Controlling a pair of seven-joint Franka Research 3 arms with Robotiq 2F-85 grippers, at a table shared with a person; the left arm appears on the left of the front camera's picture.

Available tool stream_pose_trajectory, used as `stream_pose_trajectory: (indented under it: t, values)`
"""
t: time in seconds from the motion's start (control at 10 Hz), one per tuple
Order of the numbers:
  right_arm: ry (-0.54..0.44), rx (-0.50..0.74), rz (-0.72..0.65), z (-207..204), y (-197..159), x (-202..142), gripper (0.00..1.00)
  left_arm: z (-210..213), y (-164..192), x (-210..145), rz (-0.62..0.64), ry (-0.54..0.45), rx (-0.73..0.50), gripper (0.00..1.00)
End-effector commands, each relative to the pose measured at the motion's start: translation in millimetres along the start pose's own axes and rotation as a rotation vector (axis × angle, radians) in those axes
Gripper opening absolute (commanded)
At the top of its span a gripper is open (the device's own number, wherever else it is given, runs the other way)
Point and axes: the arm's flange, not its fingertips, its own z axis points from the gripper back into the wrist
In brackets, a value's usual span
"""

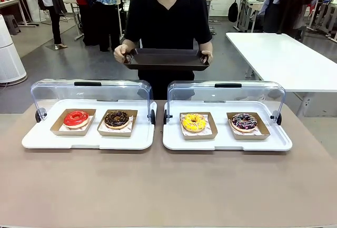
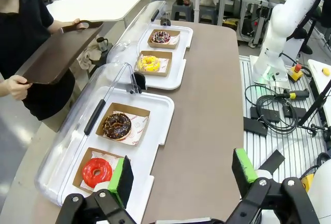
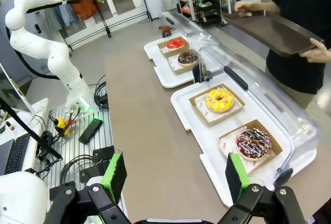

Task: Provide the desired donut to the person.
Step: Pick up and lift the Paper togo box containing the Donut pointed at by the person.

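Observation:
Four donuts lie in brown paper trays on two white trays: a red donut (image 1: 76, 118), a chocolate donut (image 1: 117, 119), a yellow donut (image 1: 194, 122) and a dark sprinkled donut (image 1: 244, 121). The person (image 1: 168, 17) in a black T-shirt stands at the far side, holding a dark brown tray (image 1: 166, 59) in both hands. My left gripper (image 2: 181, 175) is open above the near table edge, well short of the red donut (image 2: 96, 172). My right gripper (image 3: 176, 175) is open, with the sprinkled donut (image 3: 253, 143) just ahead to its right.
Both white trays (image 1: 89, 142) (image 1: 226, 144) have clear lids (image 1: 89, 91) (image 1: 226, 92) swung up at the far side. The brown table (image 1: 168, 186) is bare in front of them. A white table (image 1: 284, 54) stands behind at right.

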Motion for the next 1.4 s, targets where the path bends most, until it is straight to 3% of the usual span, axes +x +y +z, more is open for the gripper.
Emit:
stream_pose_trajectory:
  t: [0.0, 1.3]
  values:
    - [-0.011, 0.007, -0.005, 0.1, 0.0, 0.2, 1.00, 1.0, -0.6, -0.1, -0.006, -0.003, -0.002, 1.00]
    - [-0.011, 0.007, -0.005, 0.1, 0.0, 0.2, 1.00, 1.0, -0.6, -0.1, -0.006, -0.003, -0.002, 1.00]
